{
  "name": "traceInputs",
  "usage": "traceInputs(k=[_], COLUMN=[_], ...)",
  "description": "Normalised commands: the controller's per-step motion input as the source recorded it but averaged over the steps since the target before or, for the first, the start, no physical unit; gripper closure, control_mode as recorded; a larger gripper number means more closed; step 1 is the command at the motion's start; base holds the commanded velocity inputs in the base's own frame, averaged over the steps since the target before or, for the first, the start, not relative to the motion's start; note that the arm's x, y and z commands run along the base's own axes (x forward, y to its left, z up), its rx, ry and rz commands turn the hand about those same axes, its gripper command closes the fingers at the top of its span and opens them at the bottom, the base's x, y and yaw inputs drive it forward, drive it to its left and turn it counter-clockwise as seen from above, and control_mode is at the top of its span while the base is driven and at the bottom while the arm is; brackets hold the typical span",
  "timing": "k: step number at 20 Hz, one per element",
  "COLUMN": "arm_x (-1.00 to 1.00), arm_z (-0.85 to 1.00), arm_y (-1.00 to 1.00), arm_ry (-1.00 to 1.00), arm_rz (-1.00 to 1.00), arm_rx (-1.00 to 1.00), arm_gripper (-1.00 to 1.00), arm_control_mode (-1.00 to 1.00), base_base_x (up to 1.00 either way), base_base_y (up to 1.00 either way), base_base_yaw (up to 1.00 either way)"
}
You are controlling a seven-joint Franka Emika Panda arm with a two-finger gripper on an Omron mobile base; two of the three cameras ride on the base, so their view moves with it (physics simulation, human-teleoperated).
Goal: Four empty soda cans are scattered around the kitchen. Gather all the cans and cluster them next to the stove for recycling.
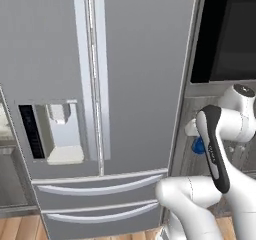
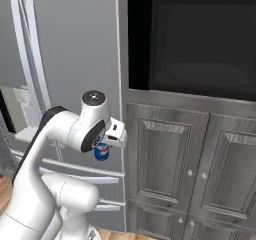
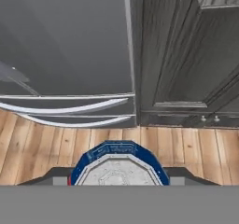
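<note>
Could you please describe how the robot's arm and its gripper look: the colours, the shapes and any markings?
The arm is made of smooth, rounded white segments, with a long black band along one link and dark grey round caps at the joints. No loose cables, but some small printed markings can be seen. The gripper has a small boxy white body with a dark square detail on its side. Its finger tips are small and dark.
</note>
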Motion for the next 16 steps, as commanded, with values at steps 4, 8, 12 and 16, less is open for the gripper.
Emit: traceInputs(k=[4, 8, 12, 16], arm_x=[0.00, 0.00, 0.00, 0.00], arm_z=[0.00, 0.00, 0.00, 0.00], arm_y=[0.00, 0.00, 0.00, 0.00], arm_ry=[0.00, 0.00, 0.00, 0.00], arm_rz=[0.00, 0.00, 0.00, 0.00], arm_rx=[0.00, 0.00, 0.00, 0.00], arm_gripper=[1.00, 1.00, 1.00, 1.00], arm_control_mode=[1.00, 1.00, 1.00, 1.00], base_base_x=[-0.45, -0.35, -0.01, 0.00], base_base_y=[0.91, 0.79, 0.61, 0.44], base_base_yaw=[0.00, 0.06, 0.35, 0.44])
